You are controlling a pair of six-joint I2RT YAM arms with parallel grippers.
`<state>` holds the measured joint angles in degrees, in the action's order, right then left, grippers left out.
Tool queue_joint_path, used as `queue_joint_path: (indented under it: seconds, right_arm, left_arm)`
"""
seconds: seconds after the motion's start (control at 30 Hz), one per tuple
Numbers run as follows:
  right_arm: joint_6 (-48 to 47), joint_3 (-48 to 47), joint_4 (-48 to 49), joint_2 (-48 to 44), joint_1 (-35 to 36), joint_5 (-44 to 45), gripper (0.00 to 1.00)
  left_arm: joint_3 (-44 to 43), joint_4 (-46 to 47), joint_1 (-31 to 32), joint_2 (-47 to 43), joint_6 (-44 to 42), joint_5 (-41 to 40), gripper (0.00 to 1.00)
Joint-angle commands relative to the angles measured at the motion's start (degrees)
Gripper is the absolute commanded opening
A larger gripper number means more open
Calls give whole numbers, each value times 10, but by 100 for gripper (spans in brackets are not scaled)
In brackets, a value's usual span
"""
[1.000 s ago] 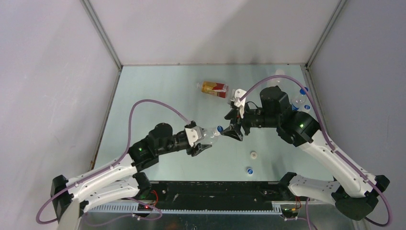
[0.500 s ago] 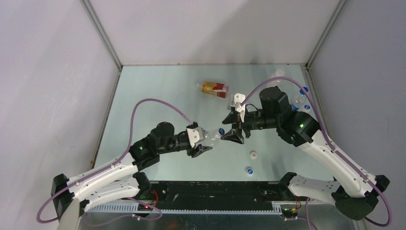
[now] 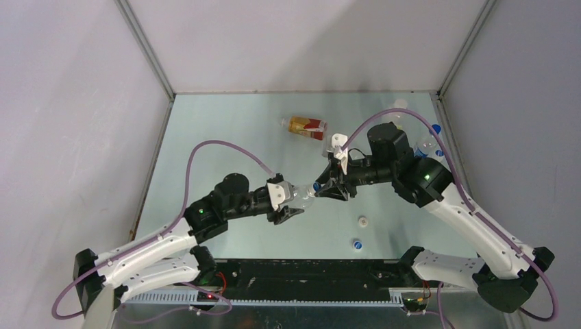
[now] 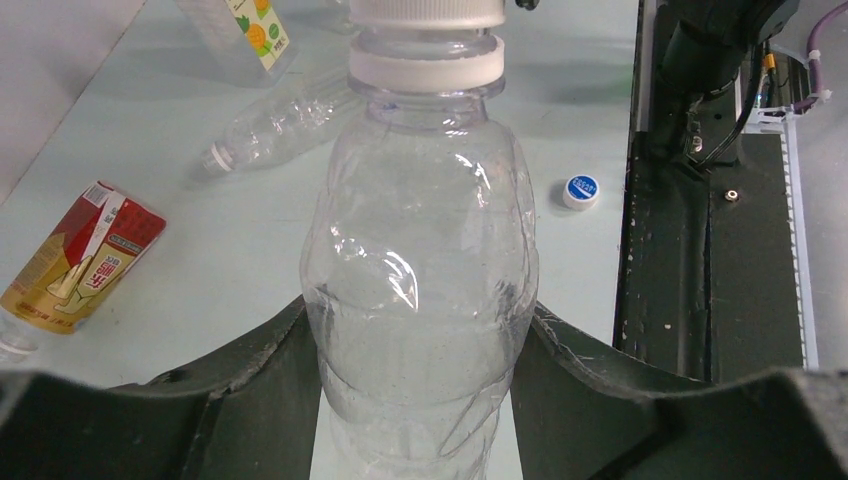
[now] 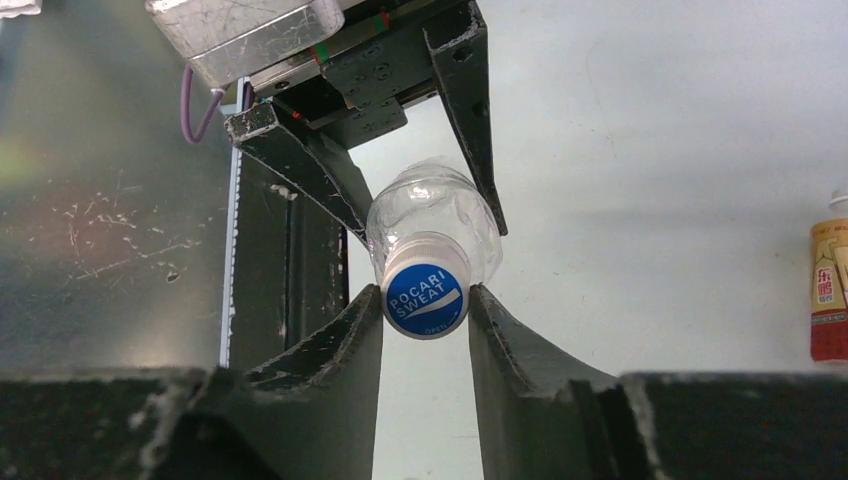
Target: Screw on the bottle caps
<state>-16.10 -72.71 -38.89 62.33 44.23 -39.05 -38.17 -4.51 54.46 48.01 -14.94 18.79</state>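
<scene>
Near the front edge of the table (image 3: pixel 226 144), a loose blue cap (image 3: pixel 356 243) lies flat, with a white cap (image 3: pixel 362 221) just beyond it, the two not touching. Farther in, at mid-table, the left gripper (image 3: pixel 292 199) clamps the body of a clear bottle (image 4: pixel 420 260), whose neck points toward the right arm. The right gripper (image 3: pixel 323 188) meets it head-on, its fingers pressed against both sides of the fitted blue cap (image 5: pixel 425 297) sitting on that neck. Toward the back, a bottle (image 3: pixel 306 126) with a red and gold label lies on its side.
</scene>
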Motion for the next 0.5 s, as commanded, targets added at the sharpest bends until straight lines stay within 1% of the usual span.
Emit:
queue_joint_path:
  seconds: [0.0,0.13,0.27,0.33,0.37,0.4,0.43,0.47]
  right_arm:
    - [8,-9,6,8,-1,-7,32]
    - [37,-9,10,15,0,11,25]
    - [104,-9,9,27,0,49,22]
    - [161,-9,13,34,0,78,19]
    - [210,-9,17,38,0,89,18]
    - [239,-11,16,42,0,120,15]
    - [304,-12,13,44,-1,139,13]
    - [337,-14,7,49,-2,170,10]
  left_arm:
    - [-36,9,-2,5,-10,2,0]
    - [-48,9,-2,13,-16,-30,0]
    - [-54,21,3,18,-34,-91,0]
    - [-56,29,14,21,-51,-151,0]
    - [-55,33,19,22,-57,-166,0]
    - [-54,39,29,23,-73,-201,0]
    - [-52,40,35,24,-80,-217,0]
    - [-50,61,45,25,-92,-243,0]
